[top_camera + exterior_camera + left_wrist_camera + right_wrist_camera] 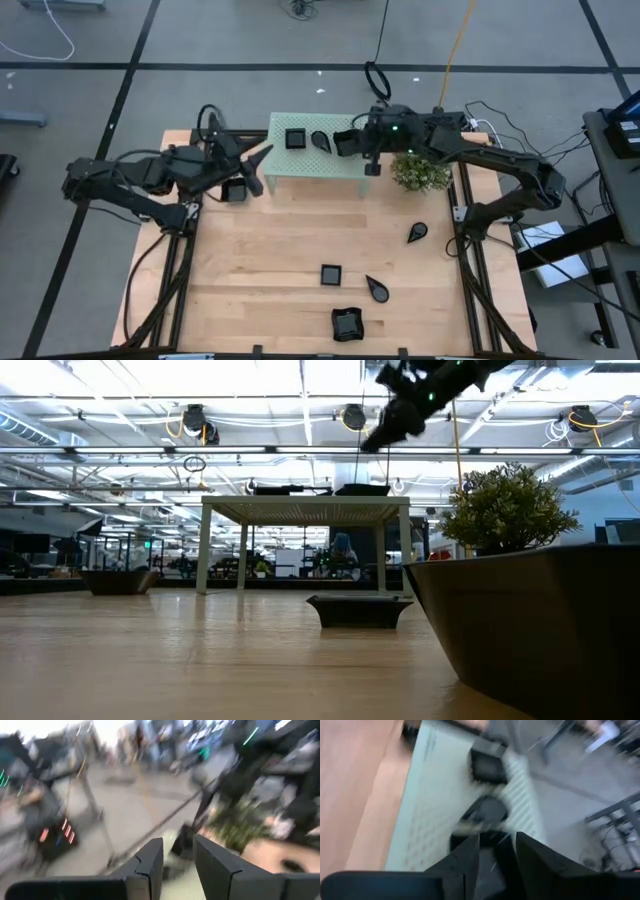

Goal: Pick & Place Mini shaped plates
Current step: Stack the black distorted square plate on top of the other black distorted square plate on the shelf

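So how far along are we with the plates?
Done: a square plate and a teardrop plate sit on the green stand. In hand: none; the right gripper has let go of another plate on it. Left: five plates on the table, one beside the left gripper.

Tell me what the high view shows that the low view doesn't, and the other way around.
Only the high view shows the left gripper beside the mint-green stand, the square plate and teardrop plate on the stand's top, and the plates spread over the wooden table. Only the low view shows the stand's back legs and the room beyond the table. Both show the stand, the plant, and the right gripper above the stand.
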Available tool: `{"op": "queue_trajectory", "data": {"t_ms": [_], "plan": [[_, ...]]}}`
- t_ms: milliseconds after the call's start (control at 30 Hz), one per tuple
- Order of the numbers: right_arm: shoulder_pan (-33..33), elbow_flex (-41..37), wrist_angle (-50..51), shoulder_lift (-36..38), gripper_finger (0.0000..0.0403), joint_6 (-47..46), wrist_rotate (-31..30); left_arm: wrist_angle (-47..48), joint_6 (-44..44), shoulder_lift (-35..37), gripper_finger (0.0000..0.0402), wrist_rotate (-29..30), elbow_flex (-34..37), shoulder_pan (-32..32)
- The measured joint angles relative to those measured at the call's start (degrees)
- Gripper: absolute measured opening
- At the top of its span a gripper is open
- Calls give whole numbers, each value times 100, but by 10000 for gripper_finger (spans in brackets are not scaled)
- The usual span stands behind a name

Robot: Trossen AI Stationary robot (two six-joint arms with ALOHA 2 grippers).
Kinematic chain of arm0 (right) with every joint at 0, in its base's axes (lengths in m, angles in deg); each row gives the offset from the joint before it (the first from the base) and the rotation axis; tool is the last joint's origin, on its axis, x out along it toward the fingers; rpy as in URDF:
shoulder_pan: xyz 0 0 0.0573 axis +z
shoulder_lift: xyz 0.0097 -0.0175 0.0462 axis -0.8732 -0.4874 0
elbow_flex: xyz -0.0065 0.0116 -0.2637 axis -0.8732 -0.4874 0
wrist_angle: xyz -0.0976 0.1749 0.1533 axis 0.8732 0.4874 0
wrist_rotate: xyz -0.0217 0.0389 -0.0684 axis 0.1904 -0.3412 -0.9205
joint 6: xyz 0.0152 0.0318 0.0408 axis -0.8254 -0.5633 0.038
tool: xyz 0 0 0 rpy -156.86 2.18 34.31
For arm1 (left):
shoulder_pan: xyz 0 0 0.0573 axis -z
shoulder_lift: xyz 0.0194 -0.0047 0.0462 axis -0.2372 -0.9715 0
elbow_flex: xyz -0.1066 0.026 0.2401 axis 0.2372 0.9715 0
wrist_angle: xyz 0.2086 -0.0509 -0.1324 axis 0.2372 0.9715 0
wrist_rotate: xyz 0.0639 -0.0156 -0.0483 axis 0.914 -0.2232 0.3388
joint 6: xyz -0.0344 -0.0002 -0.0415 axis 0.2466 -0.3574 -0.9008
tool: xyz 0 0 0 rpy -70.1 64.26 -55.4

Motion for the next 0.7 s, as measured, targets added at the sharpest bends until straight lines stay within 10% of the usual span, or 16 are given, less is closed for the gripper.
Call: {"op": "queue_trajectory", "data": {"t_ms": [300, 700], "plan": [[33, 3, -497, 1068, 127, -179, -17, 4150, -2523, -225, 113, -1680, 3, -1014], [33, 3, -367, 1945, 125, -781, -16, 5215, 907, -1190, 113, -4036, 1160, -1924]]}}
